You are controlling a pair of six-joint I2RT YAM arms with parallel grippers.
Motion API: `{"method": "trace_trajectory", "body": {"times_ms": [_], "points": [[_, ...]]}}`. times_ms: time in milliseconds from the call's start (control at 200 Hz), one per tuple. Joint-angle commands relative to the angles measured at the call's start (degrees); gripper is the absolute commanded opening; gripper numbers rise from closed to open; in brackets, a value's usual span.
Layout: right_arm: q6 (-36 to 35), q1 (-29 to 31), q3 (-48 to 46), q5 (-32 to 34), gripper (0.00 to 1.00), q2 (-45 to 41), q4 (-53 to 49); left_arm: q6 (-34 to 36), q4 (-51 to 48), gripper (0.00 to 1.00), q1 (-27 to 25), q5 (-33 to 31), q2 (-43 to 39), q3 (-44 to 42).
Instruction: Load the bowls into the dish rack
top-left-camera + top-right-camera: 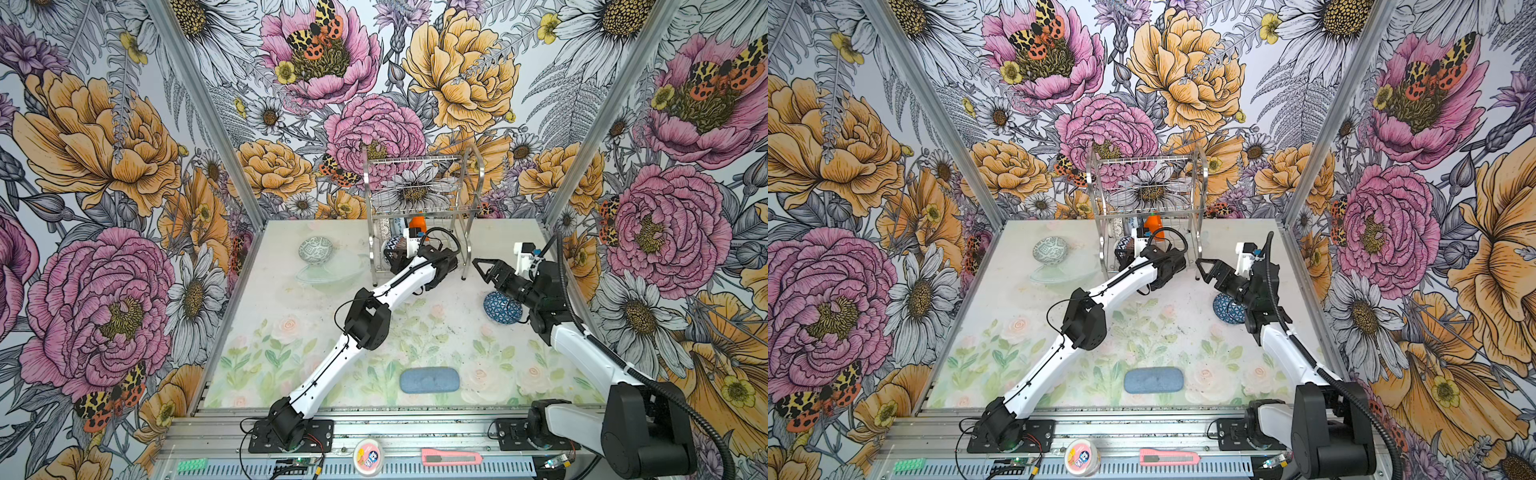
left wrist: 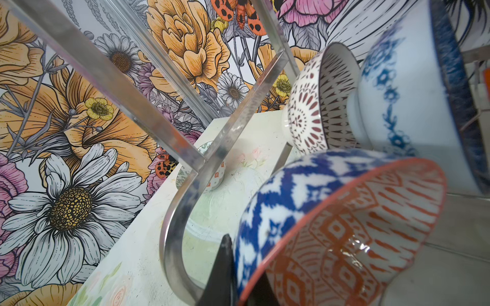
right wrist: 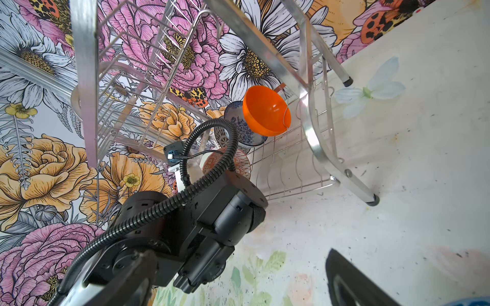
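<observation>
With left pincer (image 2: pixel 238 254), clamps rim of round blue-and-white, orange-lined ceramic bowl (image 2: pixel 344 225) inside shiny silver wire dish rack (image 3: pixel 85 79); holds right pincer (image 1: pixel 482 268) spread wide nearby.

dish rack (image 1: pixel 415 160), orange bowl (image 3: pixel 265 111), floral bowl (image 2: pixel 397 106), lattice bowl (image 2: pixel 307 111) on edge inside, grey-green bowl (image 1: pixel 316 249), dark-blue bowl (image 1: pixel 500 307) outside

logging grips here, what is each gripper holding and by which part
Left gripper pinches the orange-and-blue patterned bowl by its rim, one finger inside, one outside. Right gripper is open, holding nothing.
</observation>
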Motion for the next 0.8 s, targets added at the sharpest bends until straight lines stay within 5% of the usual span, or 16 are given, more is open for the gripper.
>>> {"method": "trace_trajectory", "body": {"times_ms": [0, 796], "points": [[0.3, -0.3, -0.3, -0.7, 0.99, -1.8, 1.1, 0.3, 0.7, 0.03, -3.5, 15.1, 2.6, -0.2], [0.4, -0.4, -0.6, -0.6, 0.99, -2.2, 1.1, -0.6, 0.8, 0.1, -4.4, 20.4, 3.8, 1.6]]}}
